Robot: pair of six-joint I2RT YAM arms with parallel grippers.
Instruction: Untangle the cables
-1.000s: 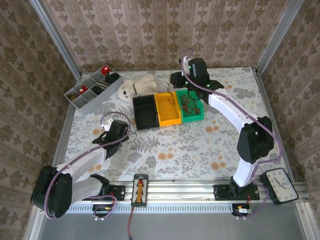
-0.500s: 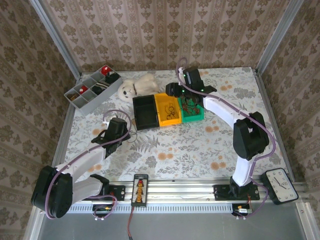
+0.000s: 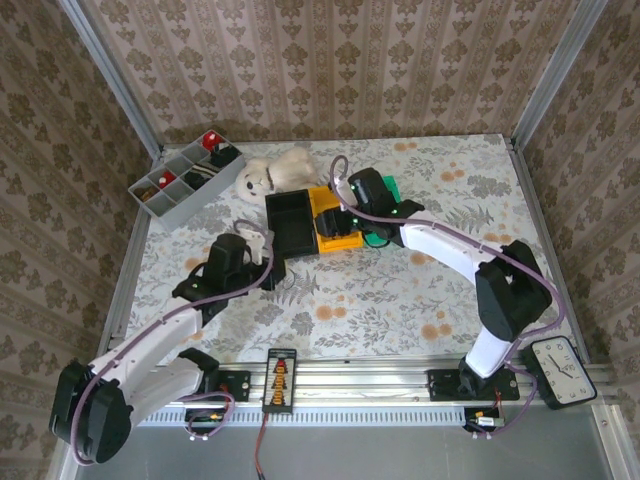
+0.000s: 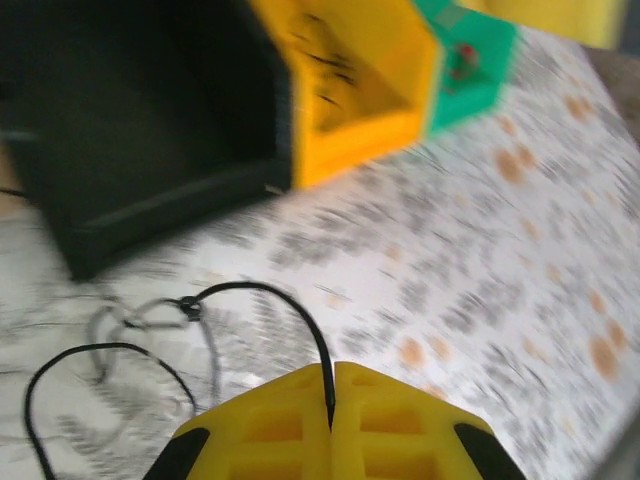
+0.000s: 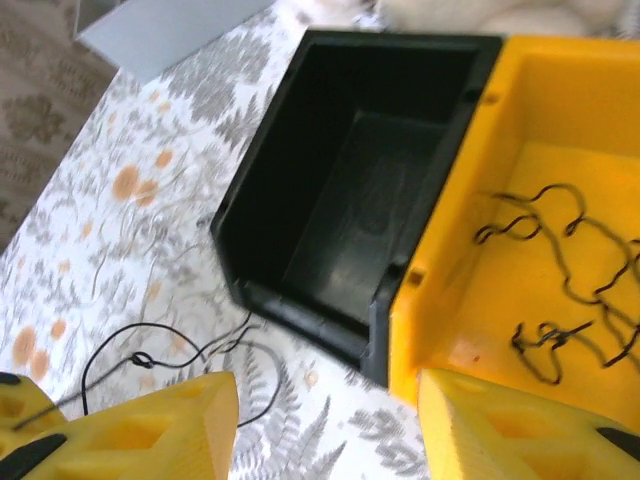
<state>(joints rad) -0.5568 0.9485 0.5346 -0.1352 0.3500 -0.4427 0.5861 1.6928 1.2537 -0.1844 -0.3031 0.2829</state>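
My left gripper is shut on the end of a thin black cable. That cable arcs up from the fingertips to a small knot and loops over the table just in front of the black bin. From above, the left gripper sits near that bin's front corner. My right gripper is open with nothing between its fingers, above the front edge where the black bin meets the yellow bin. A wavy black cable lies inside the yellow bin. The cable on the table lies below it. A small tangle shows in the green bin.
A grey divided tray with small parts stands at the back left, with a white plush toy beside it. The three bins sit in a row mid-table. A clock lies by the right base.
The right arm drew back from the back edge of the yellow bin toward its front edge. The left arm reached forward and right toward the black bin, carrying the black cable.
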